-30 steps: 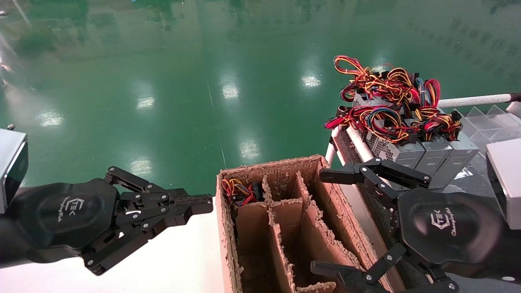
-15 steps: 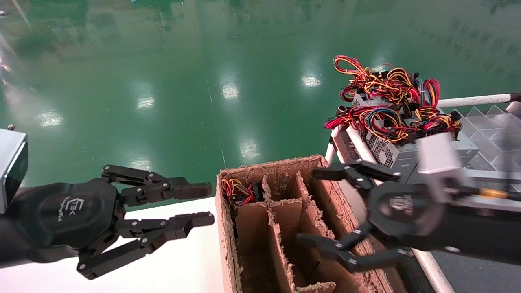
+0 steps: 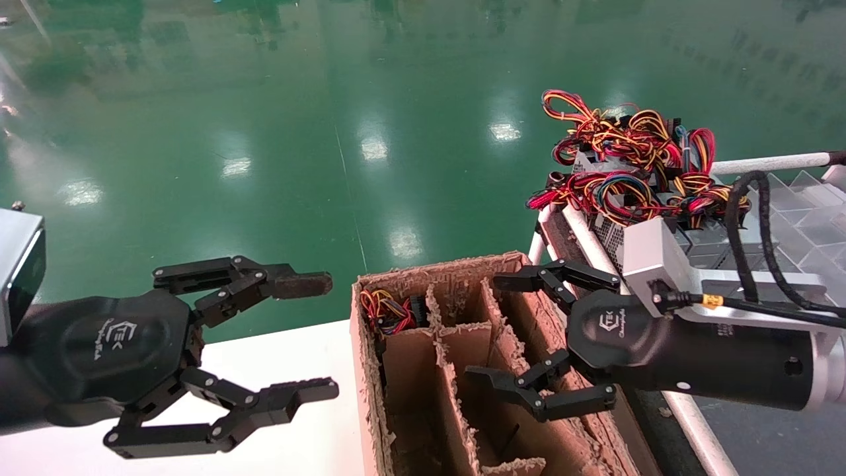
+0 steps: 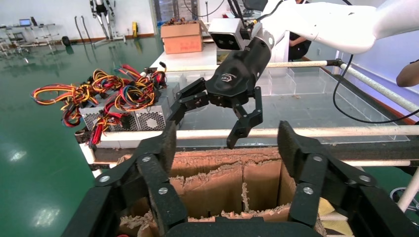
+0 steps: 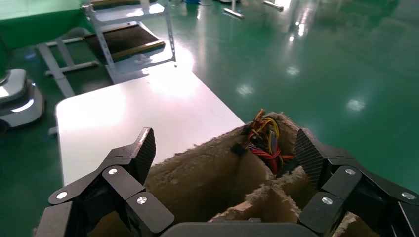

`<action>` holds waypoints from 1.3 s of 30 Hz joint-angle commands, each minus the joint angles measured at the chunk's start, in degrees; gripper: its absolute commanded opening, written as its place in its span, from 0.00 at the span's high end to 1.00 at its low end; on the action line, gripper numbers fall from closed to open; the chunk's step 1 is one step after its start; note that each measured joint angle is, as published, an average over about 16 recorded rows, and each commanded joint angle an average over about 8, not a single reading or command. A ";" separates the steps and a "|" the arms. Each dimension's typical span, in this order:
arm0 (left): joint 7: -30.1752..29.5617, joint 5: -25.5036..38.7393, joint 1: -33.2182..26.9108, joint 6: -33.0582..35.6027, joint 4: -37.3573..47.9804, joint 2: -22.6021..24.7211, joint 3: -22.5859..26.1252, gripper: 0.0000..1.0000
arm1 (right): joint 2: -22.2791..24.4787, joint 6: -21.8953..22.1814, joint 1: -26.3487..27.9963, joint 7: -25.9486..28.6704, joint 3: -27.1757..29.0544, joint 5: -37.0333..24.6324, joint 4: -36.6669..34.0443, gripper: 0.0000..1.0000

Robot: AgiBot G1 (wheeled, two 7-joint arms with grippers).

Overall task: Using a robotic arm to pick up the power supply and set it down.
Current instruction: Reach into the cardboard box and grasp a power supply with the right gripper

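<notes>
Several grey power supplies stand on the rack at the right. The power supply (image 3: 587,162) at the back trails red, yellow, orange and black wires (image 3: 595,125); nothing holds it. The robotic arm's right gripper (image 3: 489,328) hangs open and empty over the cardboard box (image 3: 456,271), short of the units. In the left wrist view that gripper (image 4: 203,129) hovers above the box's far wall, with the power supplies (image 4: 148,116) beside it. My left gripper (image 3: 317,337), with a rust-brown fingertip pad (image 3: 304,284), stands open left of the box.
The box has torn cardboard dividers; its far-left cell holds a wire bundle (image 3: 390,311) (image 5: 267,140). A white table (image 3: 297,423) lies under the left gripper. White rack tubes (image 3: 767,162) and clear plastic dividers (image 3: 806,198) sit at the right.
My left gripper has gone from shut to partly open. The right gripper has swung left, ending above the box's middle cells with its arm now in view.
</notes>
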 commanded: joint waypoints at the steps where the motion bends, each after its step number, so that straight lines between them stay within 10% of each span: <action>1: 0.00 0.00 0.00 0.00 0.00 0.00 0.00 0.00 | 0.26 0.06 -0.11 -0.23 0.13 0.00 0.10 0.00; 12: 0.00 0.00 0.00 0.00 0.01 0.00 0.00 0.00 | -13.49 8.63 3.45 3.85 -7.64 -12.23 -7.08 0.00; 20: 0.00 0.00 0.00 0.00 0.01 0.00 0.01 0.00 | -20.44 12.67 4.75 7.01 -10.41 -15.79 -10.94 0.91; 22: 0.00 0.00 0.00 0.00 0.01 0.00 0.01 0.00 | -21.32 14.13 4.78 7.68 -10.77 -16.79 -11.10 1.00; 39: 0.01 -0.01 -0.01 0.00 0.01 0.00 0.01 0.00 | -23.29 20.89 3.09 11.11 -11.50 -20.23 -11.60 1.00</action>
